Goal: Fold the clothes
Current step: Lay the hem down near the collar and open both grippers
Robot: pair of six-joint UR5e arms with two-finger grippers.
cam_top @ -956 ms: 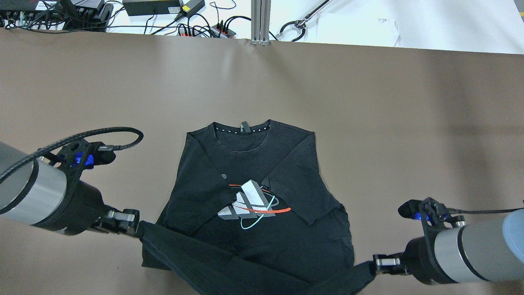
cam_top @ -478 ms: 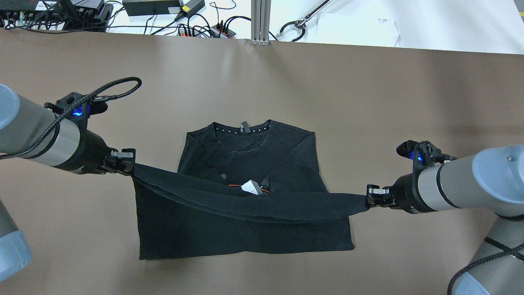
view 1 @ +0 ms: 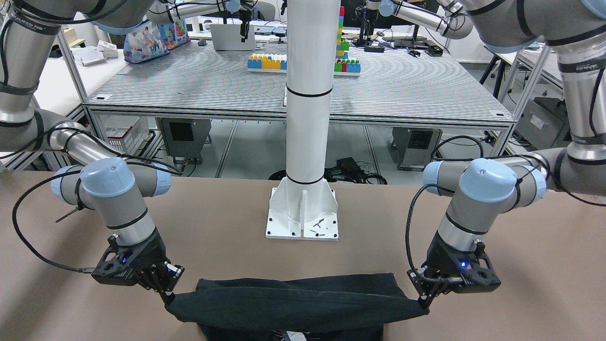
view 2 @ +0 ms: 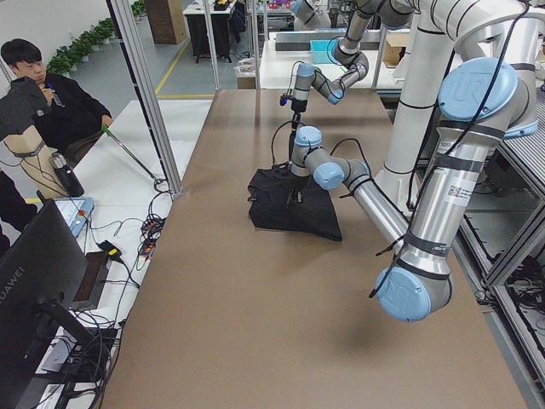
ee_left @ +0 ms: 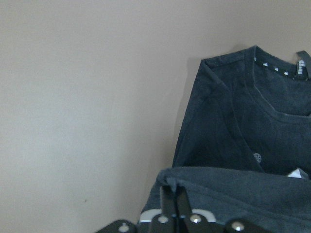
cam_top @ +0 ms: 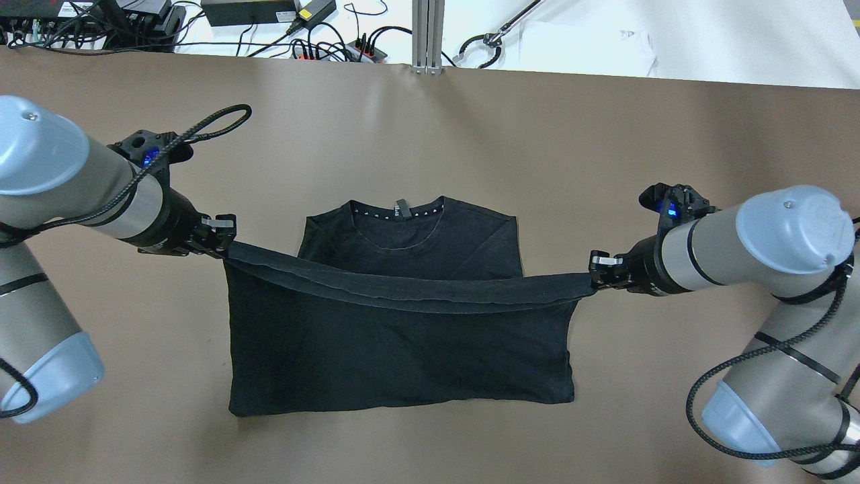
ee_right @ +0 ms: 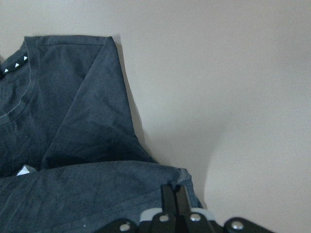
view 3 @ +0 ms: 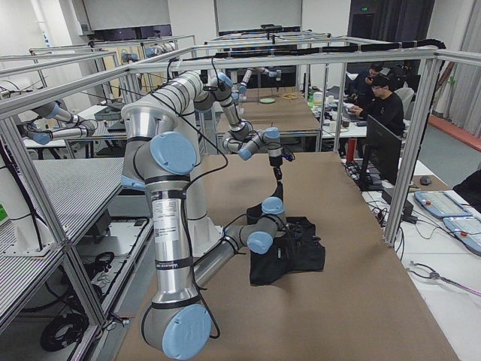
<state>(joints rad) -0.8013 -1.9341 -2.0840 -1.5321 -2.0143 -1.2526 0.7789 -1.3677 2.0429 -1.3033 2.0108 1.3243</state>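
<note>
T-shirt (cam_top: 403, 349): one, black
Left tool (cam_top: 226, 240), right tool (cam_top: 593, 270): two
Left arm (cam_top: 101, 191), right arm (cam_top: 725, 242): two
White post (view 1: 307, 118): one
Bench (cam_top: 430, 134): one

HUAWEI is showing in pale letters on the back of a dark monitor (view 2: 38, 273), standing off the edge of the brown table (view 2: 255, 324) away from the robot. The neck tag on the black shirt (cam_top: 403, 349) is appearing too small to read.
</note>
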